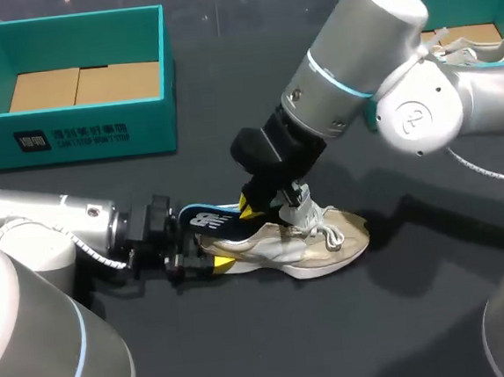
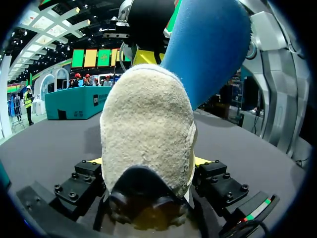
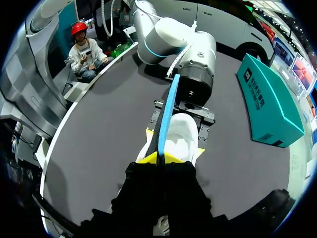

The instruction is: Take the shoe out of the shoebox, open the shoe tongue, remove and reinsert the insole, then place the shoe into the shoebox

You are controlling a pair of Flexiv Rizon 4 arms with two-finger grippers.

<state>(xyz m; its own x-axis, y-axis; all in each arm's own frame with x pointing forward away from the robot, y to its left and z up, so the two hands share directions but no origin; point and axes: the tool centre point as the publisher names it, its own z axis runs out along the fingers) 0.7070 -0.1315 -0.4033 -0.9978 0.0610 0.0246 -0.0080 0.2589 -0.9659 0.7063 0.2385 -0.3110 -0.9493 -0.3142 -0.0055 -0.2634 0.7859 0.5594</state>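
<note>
Shoe (image 1: 303,244) lies on its sole on the dark table (image 1: 248,348) in the head view, its heel clamped between the fingers of the left gripper (image 1: 209,263), which comes in low from the side. The right gripper (image 1: 268,206) hangs just above the shoe's opening, closed on the blue insole (image 1: 209,218). The insole's free end sticks out over the heel toward the left gripper. The teal shoebox (image 1: 76,89) stands well behind the left gripper, apart from the shoe.

From the left wrist, the shoe's fuzzy heel (image 2: 147,134) fills the space between the left gripper's (image 2: 148,160) two fingers, with a yellow tip against each side of it. The insole (image 2: 208,49) rises above and ahead of the heel, and the right gripper (image 2: 144,54) is beside it.

From the right wrist, the right gripper's (image 3: 158,157) yellow tips are pinched narrow on the insole (image 3: 166,111), seen edge-on and running straight ahead. The shoe (image 3: 179,140) sits under the insole, with the left gripper (image 3: 179,130) around its heel just beyond. The shoebox (image 3: 267,99) is off to one side of both.
</note>
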